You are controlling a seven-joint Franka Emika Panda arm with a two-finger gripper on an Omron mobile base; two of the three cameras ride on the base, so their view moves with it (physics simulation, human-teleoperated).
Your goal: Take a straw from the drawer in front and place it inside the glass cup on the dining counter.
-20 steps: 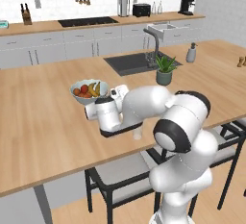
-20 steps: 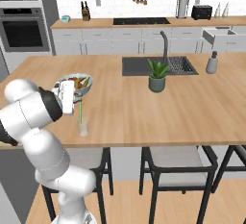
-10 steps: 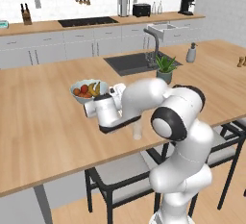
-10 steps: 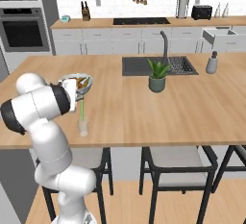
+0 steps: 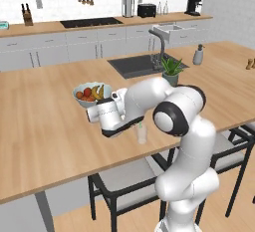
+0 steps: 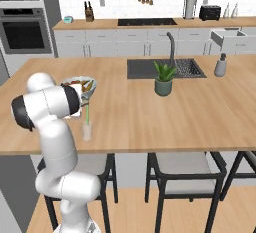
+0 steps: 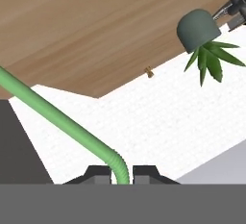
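Since a second ago the white arm has barely moved its hand near the edge of the large light-wood dining counter (image 5: 45, 131), so that the thin light-green straw (image 6: 87, 114) still stands over the small clear glass cup (image 6: 87, 131); the base views themselves have not shifted.

From the right base view the straw runs nearly upright from the hand down to the cup's mouth, its lower end at or just inside the rim; whether the tip touches the bottom I cannot tell; from the left base view the glass cup (image 5: 142, 134) stands near the counter's front edge, just right of the hand, with a short bit of green showing above its rim.

Seen from the hand, the two-finger gripper (image 7: 122, 175) has its dark tips drawn together on the ribbed bend of the straw (image 7: 57, 117), which slants away to the upper left; the jaws are clamped on it.

Behind the hand sits the white-blue bowl of fruit (image 5: 91, 95), well apart from the cup; farther along the counter are the small green plant in a dark grey pot (image 6: 163, 79), the dark inset sink (image 6: 160, 68) and a grey soap bottle (image 6: 220, 65); black stools (image 6: 182, 184) stand beneath the counter's front edge.
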